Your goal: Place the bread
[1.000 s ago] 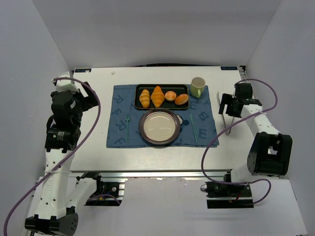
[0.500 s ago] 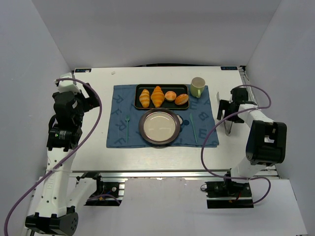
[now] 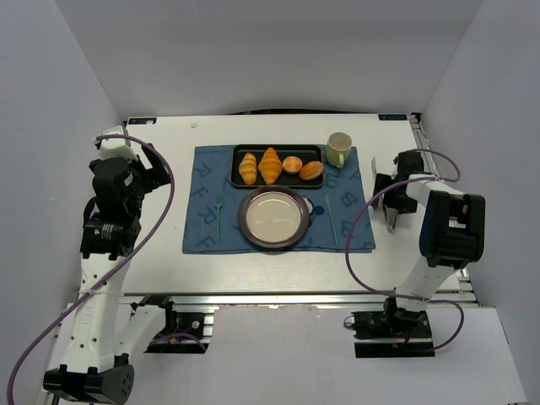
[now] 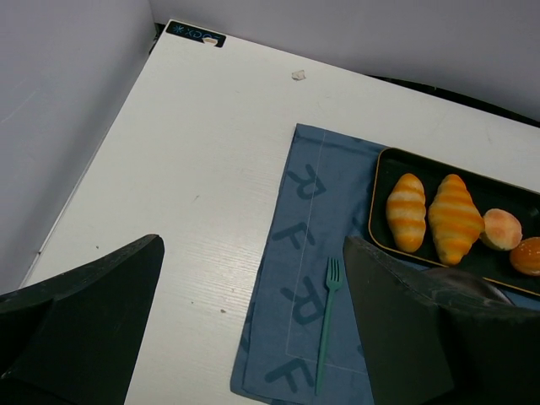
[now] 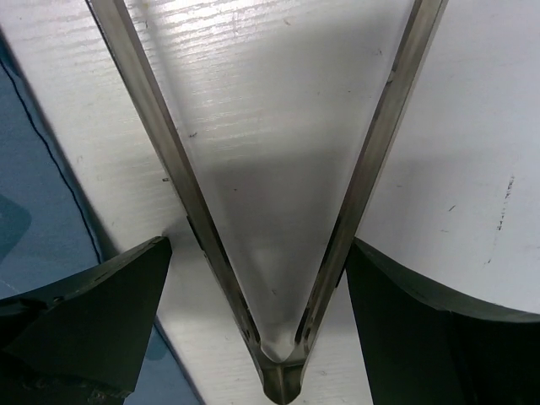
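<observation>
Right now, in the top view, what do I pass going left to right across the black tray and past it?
Shorter croissant → taller croissant → pale bun → glossy brown roll → green cup.

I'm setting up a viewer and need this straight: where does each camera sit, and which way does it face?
Top external: above and behind the bases, looking down at the table; left arm and right arm show.
Left wrist: on the left arm, angled down across placemat, fork and tray holding the bread; left gripper open.
Right wrist: close above tongs on the table; right gripper open, astride them.
Shared: top external and left wrist both show fork and tray.
</observation>
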{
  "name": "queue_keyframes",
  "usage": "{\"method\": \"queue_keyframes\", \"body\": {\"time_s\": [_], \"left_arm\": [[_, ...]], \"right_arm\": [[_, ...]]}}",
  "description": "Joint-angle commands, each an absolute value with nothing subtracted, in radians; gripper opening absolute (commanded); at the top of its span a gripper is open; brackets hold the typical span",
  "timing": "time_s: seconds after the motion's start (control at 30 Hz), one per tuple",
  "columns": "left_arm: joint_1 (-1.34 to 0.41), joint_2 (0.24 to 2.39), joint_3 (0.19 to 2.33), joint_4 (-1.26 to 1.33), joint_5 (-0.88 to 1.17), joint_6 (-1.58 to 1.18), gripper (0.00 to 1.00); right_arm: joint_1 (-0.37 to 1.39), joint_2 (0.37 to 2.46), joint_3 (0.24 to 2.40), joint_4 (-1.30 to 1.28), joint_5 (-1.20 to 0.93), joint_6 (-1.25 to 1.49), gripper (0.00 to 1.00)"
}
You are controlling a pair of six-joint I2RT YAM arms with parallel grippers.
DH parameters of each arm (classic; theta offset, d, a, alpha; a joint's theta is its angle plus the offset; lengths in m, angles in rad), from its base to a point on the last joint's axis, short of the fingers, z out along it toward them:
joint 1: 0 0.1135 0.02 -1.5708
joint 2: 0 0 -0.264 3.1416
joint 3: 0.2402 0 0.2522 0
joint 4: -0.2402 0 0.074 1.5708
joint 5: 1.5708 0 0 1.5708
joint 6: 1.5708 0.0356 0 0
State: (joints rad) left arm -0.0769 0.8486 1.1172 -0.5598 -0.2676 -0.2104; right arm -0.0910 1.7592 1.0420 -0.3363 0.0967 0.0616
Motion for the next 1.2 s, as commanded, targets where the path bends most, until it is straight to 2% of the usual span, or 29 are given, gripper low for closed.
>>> {"method": "queue_keyframes", "body": {"time_s": [0.0,0.43,0.8,1.0,1.17], "left_arm": [[-0.080,0.830,1.126,-0.569,-0.281,-0.207,0.98],[-0.080,0.851,1.141,-0.569,-0.270,-0.207,0.98],[-0.080,0.845,1.129,-0.572,-0.278,-0.206,0.98],[-0.080,0.841,1.117,-0.569,-0.273,-0.207,0.98],[-0.080,0.836,1.120,-0.578,-0.278,-0.204,0.98]], "right_arm": [[-0.109,1.827,1.089,-0.308,0.071,0.041,0.89],[-0.160,1.948,1.184,-0.341,-0.067,0.006,0.88],[-0.158,1.957,1.183,-0.356,-0.066,0.011,0.80],[-0.143,1.954,1.163,-0.350,-0.025,0.025,0.82],[-0.130,1.934,1.169,-0.368,-0.021,0.032,0.74]]}}
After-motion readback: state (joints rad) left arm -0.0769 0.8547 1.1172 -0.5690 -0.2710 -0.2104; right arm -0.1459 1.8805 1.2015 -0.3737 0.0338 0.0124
